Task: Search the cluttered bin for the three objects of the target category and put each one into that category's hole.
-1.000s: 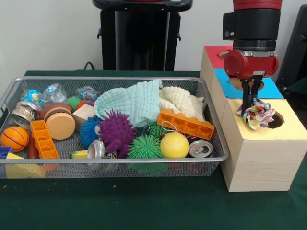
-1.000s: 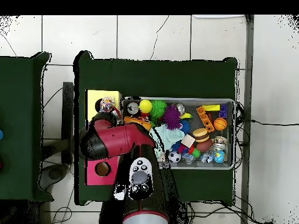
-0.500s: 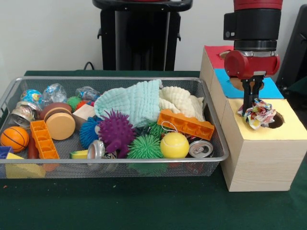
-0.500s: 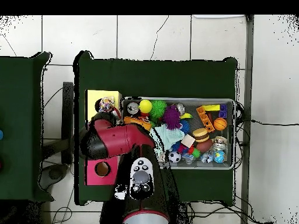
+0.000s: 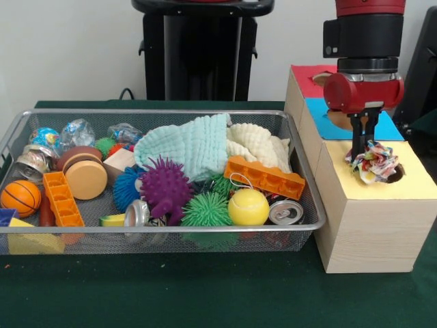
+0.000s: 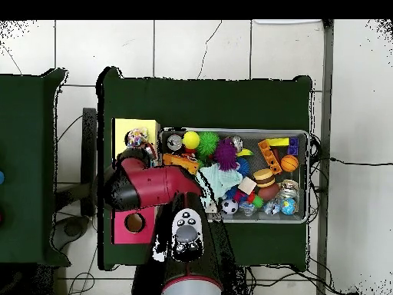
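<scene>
A crumpled multicoloured paper ball point(image 5: 373, 162) hangs from my gripper point(image 5: 360, 149), which is shut on its top. It hovers just above the round hole point(image 5: 397, 175) in the yellow section point(image 5: 416, 188) of the wooden box, covering most of the hole's left side. In the overhead view the same ball point(image 6: 136, 138) shows over the yellow section point(image 6: 121, 129), just past the red arm point(image 6: 150, 187). The wire bin point(image 5: 205, 227) lies to the left of the box, full of clutter.
The box also has a blue section point(image 5: 321, 126) and a red section point(image 5: 304, 75) behind the yellow one. In the bin lie cloths point(image 5: 194, 145), spiky balls point(image 5: 166, 186), a yellow ball point(image 5: 248, 206), orange bricks point(image 5: 265, 177), cans point(image 5: 285, 212) and shiny wrapped balls point(image 5: 75, 133).
My gripper has shifted only very slightly to the right with the paper ball, which is still over the hole's left side.
</scene>
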Controlling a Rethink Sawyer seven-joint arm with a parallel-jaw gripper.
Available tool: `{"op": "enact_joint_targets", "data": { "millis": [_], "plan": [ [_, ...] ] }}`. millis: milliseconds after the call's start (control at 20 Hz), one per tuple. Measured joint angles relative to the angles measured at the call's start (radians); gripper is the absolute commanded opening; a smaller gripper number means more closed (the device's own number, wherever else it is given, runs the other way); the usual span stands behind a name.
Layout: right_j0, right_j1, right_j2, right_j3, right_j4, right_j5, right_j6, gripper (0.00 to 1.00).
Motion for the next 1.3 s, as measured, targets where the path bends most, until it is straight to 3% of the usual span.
{"op": "enact_joint_targets", "data": {
  "millis": [650,1300],
  "plan": [
    [-0.001,0.015,0.025,0.015,0.060,-0.031,0.000,0.00],
    [-0.055,0.108,0.091,0.021,0.073,-0.195,0.000,0.00]
  ]
}}
